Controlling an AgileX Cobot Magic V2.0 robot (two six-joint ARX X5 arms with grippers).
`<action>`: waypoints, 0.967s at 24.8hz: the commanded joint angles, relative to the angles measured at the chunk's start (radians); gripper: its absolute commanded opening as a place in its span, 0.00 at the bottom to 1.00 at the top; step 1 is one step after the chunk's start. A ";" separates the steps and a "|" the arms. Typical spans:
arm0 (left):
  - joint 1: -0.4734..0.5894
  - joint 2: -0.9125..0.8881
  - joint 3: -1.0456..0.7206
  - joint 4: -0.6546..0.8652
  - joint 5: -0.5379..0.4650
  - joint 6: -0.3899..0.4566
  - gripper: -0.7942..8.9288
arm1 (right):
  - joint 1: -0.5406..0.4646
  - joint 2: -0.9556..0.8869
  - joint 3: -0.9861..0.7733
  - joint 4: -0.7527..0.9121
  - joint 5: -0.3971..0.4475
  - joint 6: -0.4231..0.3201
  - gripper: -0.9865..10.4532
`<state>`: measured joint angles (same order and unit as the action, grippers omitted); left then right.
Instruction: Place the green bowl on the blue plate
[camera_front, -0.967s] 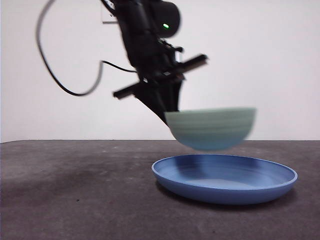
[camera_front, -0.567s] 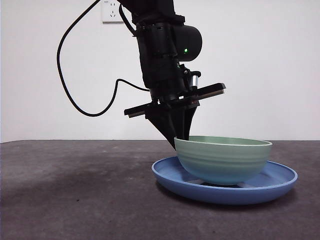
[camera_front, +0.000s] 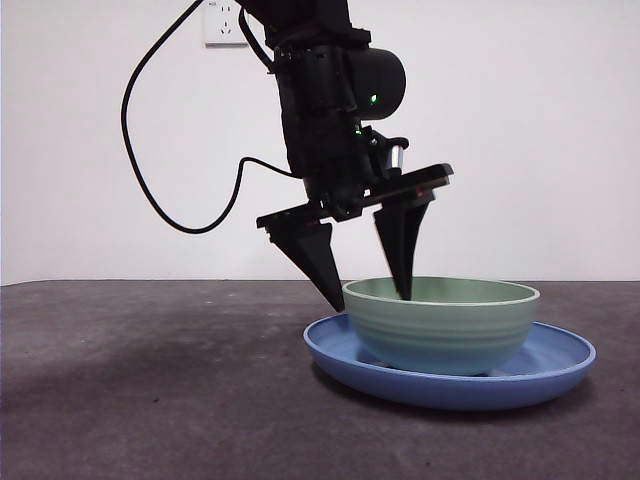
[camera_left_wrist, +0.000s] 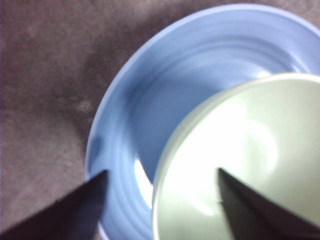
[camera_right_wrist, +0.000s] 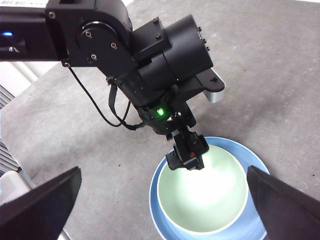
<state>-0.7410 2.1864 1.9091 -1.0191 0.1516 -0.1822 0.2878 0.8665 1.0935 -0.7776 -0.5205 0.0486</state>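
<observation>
**A:** What does the front view give you?

**B:** My left gripper (camera_front: 368, 290) comes down from the top centre, jaws spread apart and released, one tip outside the rim of the green bowl (camera_front: 440, 325) and one inside it. The bowl sits upright in the blue plate (camera_front: 560, 368), right of centre on the dark table (camera_front: 150, 400). A black cable (camera_front: 165, 210) loops at the left against the white wall (camera_front: 540, 130), and a wall socket (camera_front: 222, 20) shows at the top edge.

**A:** And my left wrist view?

**B:** My two jaws rise at lower left and lower right. The bowl (camera_left_wrist: 250, 165) fills the lower right, the plate (camera_left_wrist: 150, 110) curving round it, with the table at the left.

**A:** The right wrist view?

**B:** My right gripper (camera_right_wrist: 165, 210) hangs high, jaws wide apart at the bottom corners, holding nothing. My left arm (camera_right_wrist: 145, 65) fills the upper middle and hides part of the bowl's (camera_right_wrist: 205, 195) far rim; the plate (camera_right_wrist: 155, 200) rings the bowl at the bottom centre.
</observation>
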 joint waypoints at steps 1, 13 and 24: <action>0.002 0.026 0.093 -0.044 -0.002 -0.003 0.56 | 0.005 0.008 0.021 0.006 -0.003 0.000 0.65; 0.067 -0.285 0.340 -0.428 -0.003 0.142 0.72 | 0.005 0.008 0.021 0.006 -0.003 0.000 0.65; 0.063 -0.940 -0.116 -0.274 -0.002 0.224 0.72 | 0.005 0.008 0.021 0.005 -0.003 0.000 0.65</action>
<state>-0.6697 1.3006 1.8496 -1.3300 0.1516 0.0048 0.2878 0.8665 1.0935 -0.7776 -0.5205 0.0486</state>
